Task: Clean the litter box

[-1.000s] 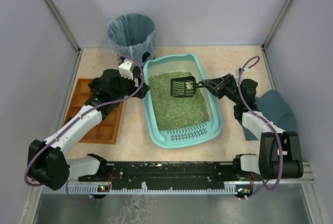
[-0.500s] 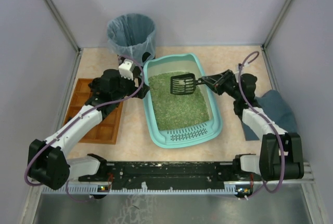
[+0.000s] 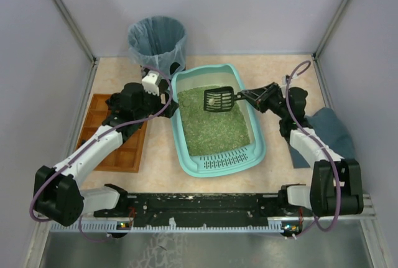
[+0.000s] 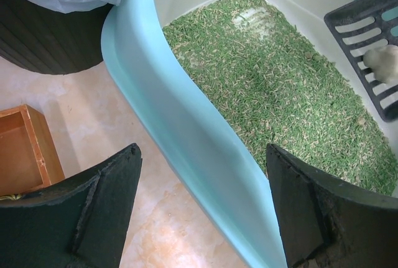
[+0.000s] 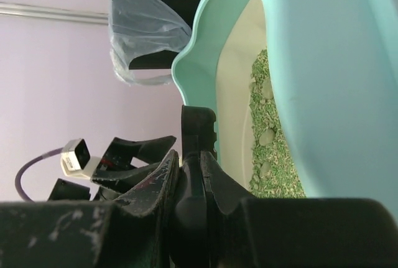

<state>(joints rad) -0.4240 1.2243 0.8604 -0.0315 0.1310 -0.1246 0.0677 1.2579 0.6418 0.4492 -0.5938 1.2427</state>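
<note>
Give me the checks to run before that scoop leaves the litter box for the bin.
1. Right end effector shut on black slotted plastic scoop: ok.
2. Grey clump resting in the scoop: ok.
3. Scoop raised above the rim of the teal plastic litter box: cannot tell.
4. Black round bin with blue-grey bag open on top: ok.
5. Litter box steadied: not ok. The left end effector is open astride its wall.
6. Path to the bin free of the left arm: cannot tell.
</note>
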